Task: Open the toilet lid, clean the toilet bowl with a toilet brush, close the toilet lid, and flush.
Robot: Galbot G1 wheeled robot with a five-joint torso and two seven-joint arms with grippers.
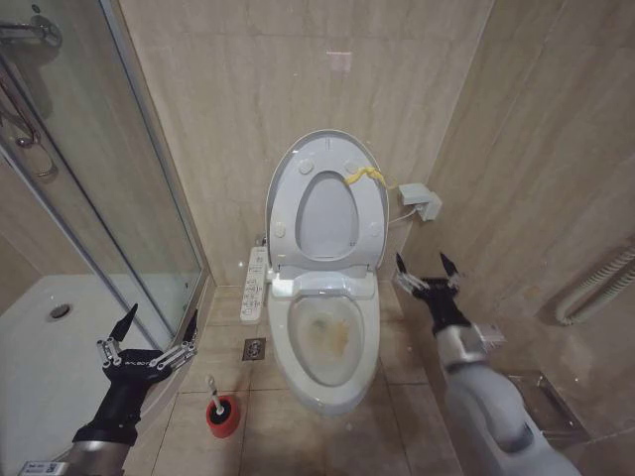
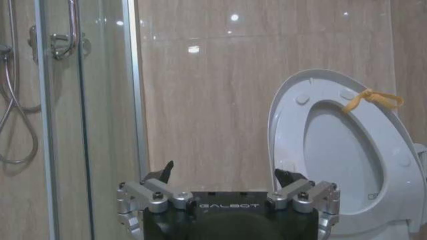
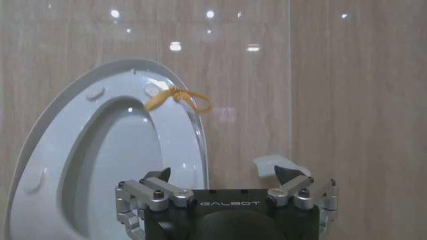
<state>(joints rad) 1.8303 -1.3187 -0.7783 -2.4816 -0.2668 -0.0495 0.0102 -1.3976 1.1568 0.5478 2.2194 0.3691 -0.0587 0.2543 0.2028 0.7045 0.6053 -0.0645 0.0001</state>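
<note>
Toilet lid (image 1: 369, 169): raised with the seat against the wall, yellow strap at its rim — opening step looks done. Toilet bowl (image 1: 327, 342): exposed, yellowish-brown stains inside, cleaning not yet done. Right gripper (image 1: 428, 272): empty, fingers spread apart, hovering just right of the toilet. Left gripper (image 1: 154, 328): empty, fingers spread, low by the shower door. Toilet brush (image 1: 215, 394): upright in its red holder (image 1: 222, 417) on the floor, left of the bowl — untouched. Scrubbing, closing and flushing remain.
</note>
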